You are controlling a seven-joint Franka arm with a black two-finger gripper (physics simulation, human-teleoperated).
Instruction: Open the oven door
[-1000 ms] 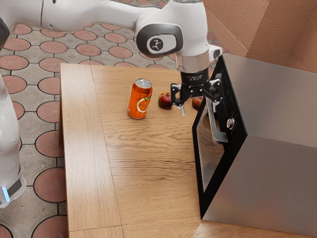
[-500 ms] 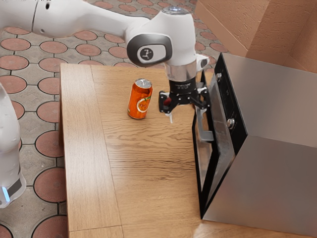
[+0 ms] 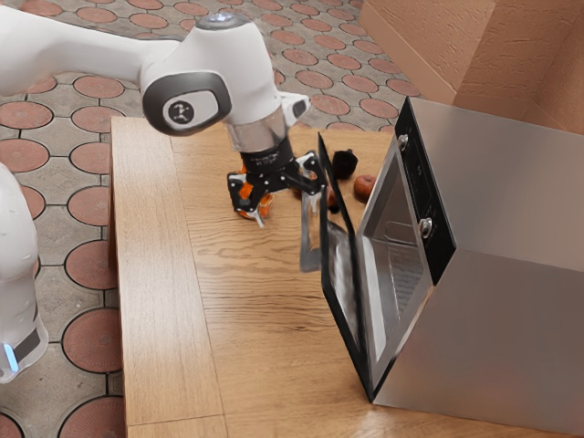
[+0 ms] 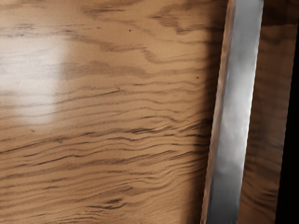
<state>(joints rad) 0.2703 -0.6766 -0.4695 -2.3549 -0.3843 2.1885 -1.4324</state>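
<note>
Gripper (image 3: 290, 208) released, its two fingers spread wide, one at the door's handle (image 3: 310, 260); whether they touch, I cannot tell. Round red tiles pave the floor (image 3: 68, 251) below the oven (image 3: 493, 319); a brown wall (image 3: 438, 46) stands beyond it. Wood table (image 3: 265, 365) under the oven. Door (image 3: 340, 265) partly open, tilted out from the oven's front. Orange can (image 3: 251, 212) well apart from the oven, partly hidden behind the gripper; apple (image 3: 364, 188) near its front.
</note>
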